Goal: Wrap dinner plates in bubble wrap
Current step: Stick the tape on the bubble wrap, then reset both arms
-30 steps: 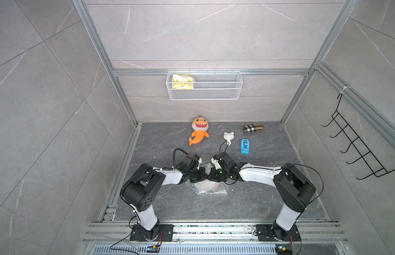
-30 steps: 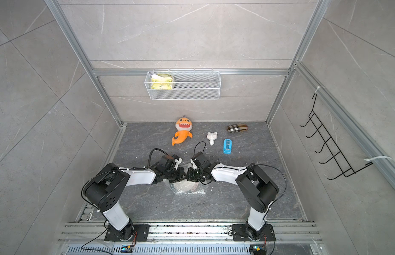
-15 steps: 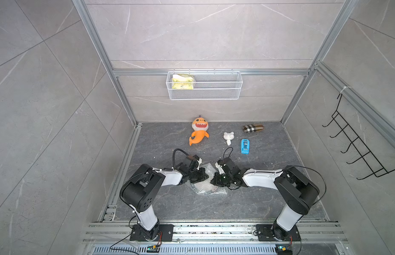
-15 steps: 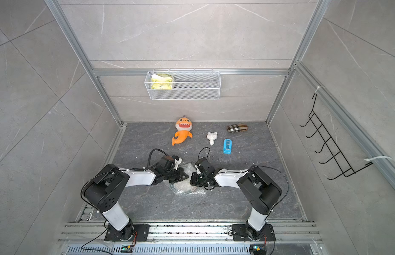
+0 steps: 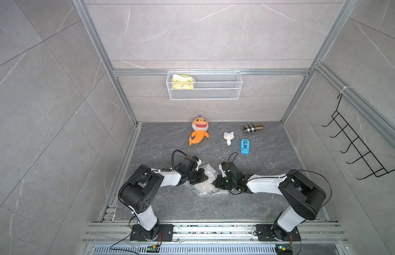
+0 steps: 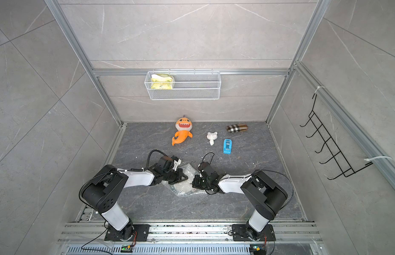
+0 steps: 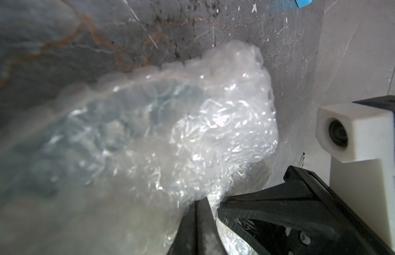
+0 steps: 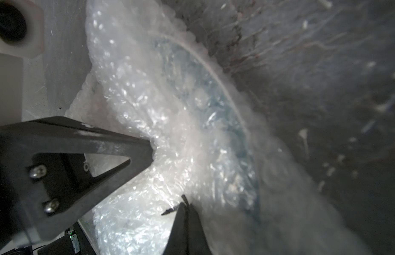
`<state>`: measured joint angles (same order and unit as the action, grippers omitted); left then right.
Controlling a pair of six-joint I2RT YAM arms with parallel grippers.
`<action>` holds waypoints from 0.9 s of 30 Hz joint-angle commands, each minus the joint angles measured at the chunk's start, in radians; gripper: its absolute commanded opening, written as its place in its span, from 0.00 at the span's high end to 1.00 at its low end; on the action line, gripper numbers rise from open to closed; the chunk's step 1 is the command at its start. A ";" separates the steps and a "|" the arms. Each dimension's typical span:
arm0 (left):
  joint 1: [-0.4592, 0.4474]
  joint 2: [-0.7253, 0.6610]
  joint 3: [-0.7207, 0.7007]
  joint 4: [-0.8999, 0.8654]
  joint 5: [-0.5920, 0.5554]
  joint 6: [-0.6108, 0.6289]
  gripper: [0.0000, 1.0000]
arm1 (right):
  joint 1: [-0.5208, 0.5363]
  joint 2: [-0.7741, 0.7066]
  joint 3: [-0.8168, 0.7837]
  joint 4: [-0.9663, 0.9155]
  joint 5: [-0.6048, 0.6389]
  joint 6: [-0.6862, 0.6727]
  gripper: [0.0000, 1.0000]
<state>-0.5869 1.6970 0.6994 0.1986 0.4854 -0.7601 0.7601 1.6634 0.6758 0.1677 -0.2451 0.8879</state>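
The bubble wrap (image 5: 207,176) (image 6: 186,189) lies bunched over the dinner plate between my two arms in both top views. The plate's dark rim (image 5: 195,189) (image 8: 225,103) shows dimly through the plastic. The wrist views show the same crinkly wrap (image 7: 214,123) (image 8: 148,106) close up. My left gripper (image 5: 205,178) (image 6: 185,176) (image 7: 200,202) is shut, its tip against the wrap's left side. At the wrap's right side my right gripper (image 5: 214,183) (image 6: 193,182) (image 8: 185,204) is also shut, tip resting on the plastic. Nothing shows gripped between either pair of jaws.
At the back of the floor lie an orange shark plush (image 5: 198,132), a small white figure (image 5: 228,137), a blue tape dispenser (image 5: 245,146) and a plaid case (image 5: 253,128). A wire basket (image 5: 204,86) hangs on the back wall, a black hook rack (image 5: 355,150) on the right wall.
My right gripper has drawn back from over the middle of the wrap toward the front and right edge of it. The left gripper has barely shifted.
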 commanded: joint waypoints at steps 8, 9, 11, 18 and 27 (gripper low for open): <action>0.063 -0.134 0.043 -0.209 -0.009 -0.036 1.00 | -0.005 -0.099 0.000 -0.407 0.114 -0.031 1.00; 0.062 -0.149 0.052 -0.208 0.002 -0.039 1.00 | -0.003 -0.117 0.016 -0.416 0.115 -0.034 1.00; 0.063 -0.183 0.060 -0.209 0.015 -0.051 1.00 | -0.004 -0.154 0.046 -0.427 0.114 -0.039 1.00; 0.081 -0.333 0.090 -0.308 -0.013 -0.028 1.00 | -0.008 -0.260 0.156 -0.498 0.118 -0.071 1.00; 0.258 -0.466 0.090 -0.517 -0.121 0.133 1.00 | -0.201 -0.365 0.192 -0.560 0.126 -0.225 0.97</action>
<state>-0.3889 1.2823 0.7742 -0.2054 0.4400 -0.7280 0.6273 1.3281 0.8516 -0.3290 -0.1474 0.7650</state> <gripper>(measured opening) 0.043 0.042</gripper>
